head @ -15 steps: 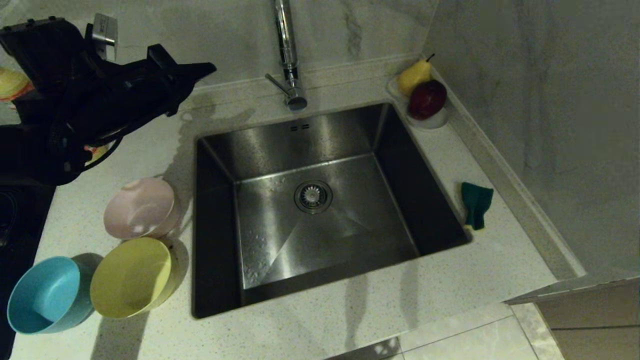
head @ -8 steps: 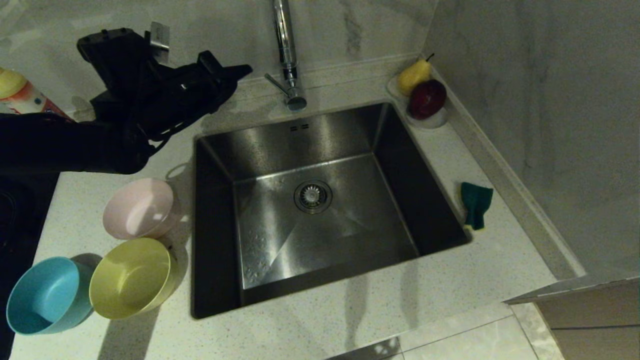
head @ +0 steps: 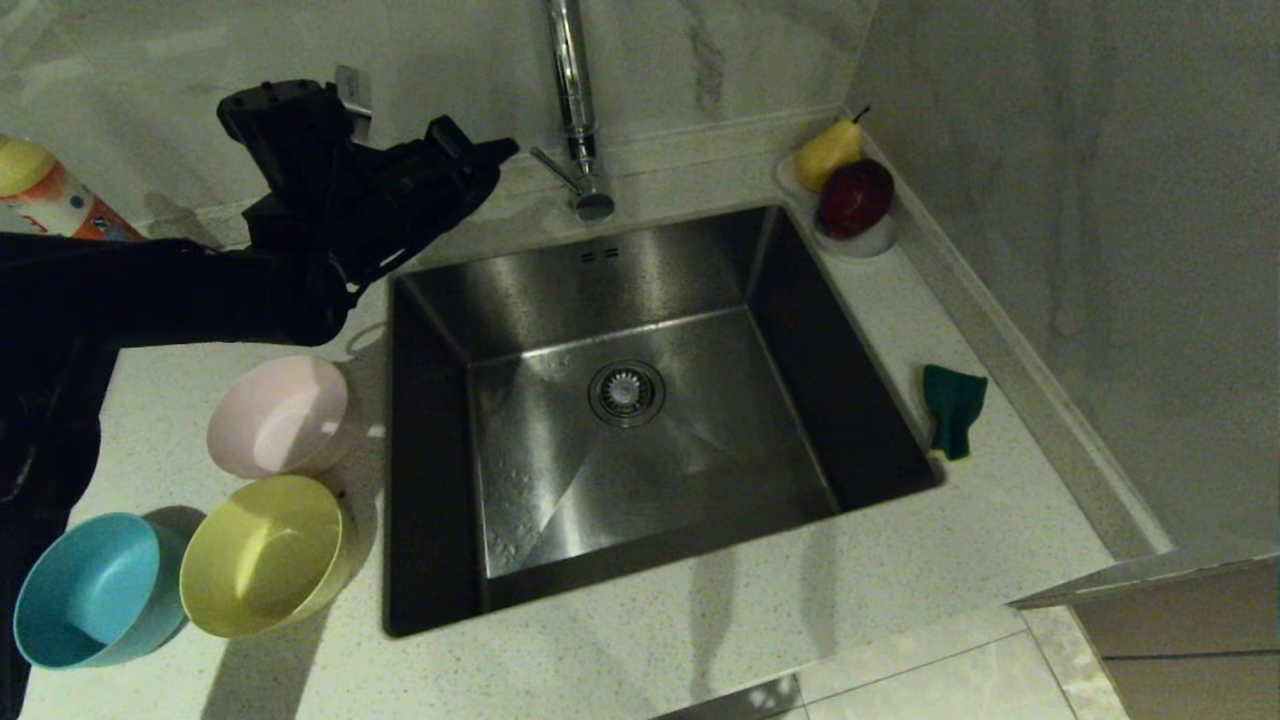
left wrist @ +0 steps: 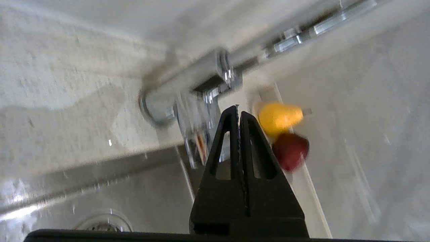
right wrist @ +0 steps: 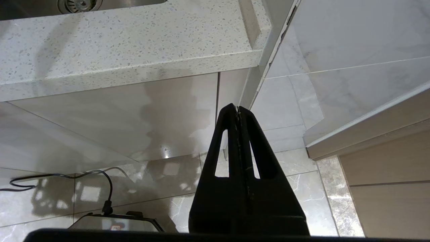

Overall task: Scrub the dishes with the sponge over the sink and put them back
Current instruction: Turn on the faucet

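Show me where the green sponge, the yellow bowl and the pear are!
green sponge [head: 951, 408]: head view, on its dark green top face.
yellow bowl [head: 262, 552]: head view, on the inside bottom of the bowl.
pear [head: 828, 152]: head view, on its yellow body.

dim head view, blurred left wrist view

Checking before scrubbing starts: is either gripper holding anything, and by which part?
Nothing is held. The left gripper is shut empty near the faucet; the right gripper is shut empty out past the counter's front edge.
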You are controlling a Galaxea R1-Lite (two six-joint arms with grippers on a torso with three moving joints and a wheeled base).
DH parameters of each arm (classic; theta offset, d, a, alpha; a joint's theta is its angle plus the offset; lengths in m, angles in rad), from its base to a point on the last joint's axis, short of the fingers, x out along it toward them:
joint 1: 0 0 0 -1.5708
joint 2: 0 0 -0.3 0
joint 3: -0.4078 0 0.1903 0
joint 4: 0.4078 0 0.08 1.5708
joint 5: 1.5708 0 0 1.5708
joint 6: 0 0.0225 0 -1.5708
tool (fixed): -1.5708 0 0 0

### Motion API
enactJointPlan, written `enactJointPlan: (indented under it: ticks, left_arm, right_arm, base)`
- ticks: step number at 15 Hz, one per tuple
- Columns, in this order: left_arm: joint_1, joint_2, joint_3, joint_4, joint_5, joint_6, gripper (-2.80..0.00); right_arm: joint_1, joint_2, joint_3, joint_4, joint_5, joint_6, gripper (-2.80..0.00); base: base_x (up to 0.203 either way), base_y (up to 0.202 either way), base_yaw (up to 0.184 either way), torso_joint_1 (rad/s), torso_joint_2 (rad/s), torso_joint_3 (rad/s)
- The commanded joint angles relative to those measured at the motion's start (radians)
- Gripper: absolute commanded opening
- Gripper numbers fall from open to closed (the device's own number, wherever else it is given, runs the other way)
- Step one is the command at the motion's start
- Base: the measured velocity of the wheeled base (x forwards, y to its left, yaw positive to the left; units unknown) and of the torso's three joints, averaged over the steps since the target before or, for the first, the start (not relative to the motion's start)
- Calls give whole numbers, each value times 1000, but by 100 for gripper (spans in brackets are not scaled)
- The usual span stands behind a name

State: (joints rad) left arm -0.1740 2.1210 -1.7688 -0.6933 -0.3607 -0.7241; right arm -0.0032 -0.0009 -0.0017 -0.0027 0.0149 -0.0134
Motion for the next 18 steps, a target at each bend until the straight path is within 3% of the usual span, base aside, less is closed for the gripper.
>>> enactJointPlan:
  ticks: [1,6,18]
  left_arm:
    - [-1,17,-55,13,32,-6,-280]
    - [-20,60,-110,5,35,-5,-280]
    - [-32,62,-113,0,31,2,-280]
  right_arm:
    - [0,0,0,0,0,0,-280]
    - [0,1,0,0,0,0,-280]
    - [0,1,0,0,0,0,-280]
  base:
    - [0,0,0,0,0,0]
    - [0,0,0,0,0,0]
    - [0,0,0,0,0,0]
